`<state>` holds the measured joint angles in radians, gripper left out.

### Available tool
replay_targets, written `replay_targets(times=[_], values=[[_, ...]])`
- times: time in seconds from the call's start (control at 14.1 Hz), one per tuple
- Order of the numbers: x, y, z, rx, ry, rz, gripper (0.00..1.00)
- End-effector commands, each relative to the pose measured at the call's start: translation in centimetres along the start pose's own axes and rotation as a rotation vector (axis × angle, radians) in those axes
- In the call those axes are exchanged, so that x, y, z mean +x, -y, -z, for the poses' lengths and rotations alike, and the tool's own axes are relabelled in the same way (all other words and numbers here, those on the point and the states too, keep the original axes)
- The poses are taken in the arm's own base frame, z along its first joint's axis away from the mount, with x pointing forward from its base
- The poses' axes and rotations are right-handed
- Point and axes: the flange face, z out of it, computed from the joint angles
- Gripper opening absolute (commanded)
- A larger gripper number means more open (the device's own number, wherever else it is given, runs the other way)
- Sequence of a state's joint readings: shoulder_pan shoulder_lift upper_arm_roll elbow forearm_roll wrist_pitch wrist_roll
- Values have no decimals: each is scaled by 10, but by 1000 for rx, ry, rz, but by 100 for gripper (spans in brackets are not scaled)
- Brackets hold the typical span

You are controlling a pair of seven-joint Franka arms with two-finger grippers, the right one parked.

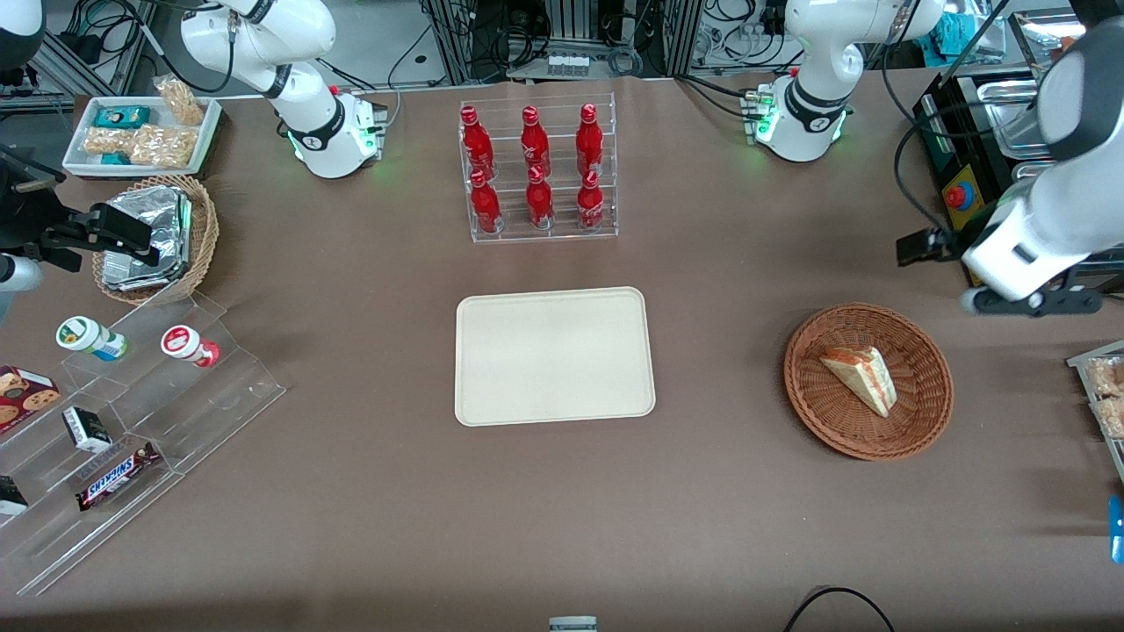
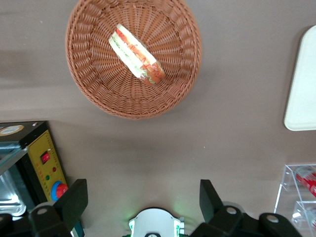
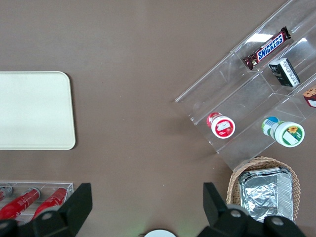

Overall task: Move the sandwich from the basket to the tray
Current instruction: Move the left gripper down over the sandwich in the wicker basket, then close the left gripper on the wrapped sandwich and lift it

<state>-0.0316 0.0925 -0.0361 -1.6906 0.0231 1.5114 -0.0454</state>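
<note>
The sandwich (image 1: 861, 379), a pale wedge with red and green filling, lies in the reddish-brown wicker basket (image 1: 878, 448) toward the working arm's end of the table. The left wrist view shows the same sandwich (image 2: 137, 54) inside the basket (image 2: 98, 94). My gripper (image 1: 920, 247) hangs above the table, farther from the front camera than the basket and apart from it. It is open (image 2: 142, 200), with nothing between the fingers (image 2: 74, 202). The cream tray (image 1: 553, 355) lies bare at the table's middle, and its corner (image 2: 303, 84) shows in the left wrist view.
A clear rack of red bottles (image 1: 537, 171) stands farther from the front camera than the tray. A box with a red button (image 1: 961, 195) sits beside my gripper. Toward the parked arm's end are a tan basket of foil packets (image 1: 158, 237) and clear snack shelves (image 1: 132, 421).
</note>
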Motion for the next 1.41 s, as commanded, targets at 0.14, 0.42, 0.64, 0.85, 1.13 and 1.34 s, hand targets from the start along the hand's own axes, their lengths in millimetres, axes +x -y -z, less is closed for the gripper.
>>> replay_targets(times=[0.14,0.42,0.64,0.85,1.13,1.34], values=[[28,15,-92,36,-50,39,100],[54,26,-125,11,-116,299,100],[67,23,-150,-30,-179,594,100],[65,20,-188,-101,-270,813,100],[76,15,-245,-152,-305,933,100],[71,15,-259,-114,-235,938,75]])
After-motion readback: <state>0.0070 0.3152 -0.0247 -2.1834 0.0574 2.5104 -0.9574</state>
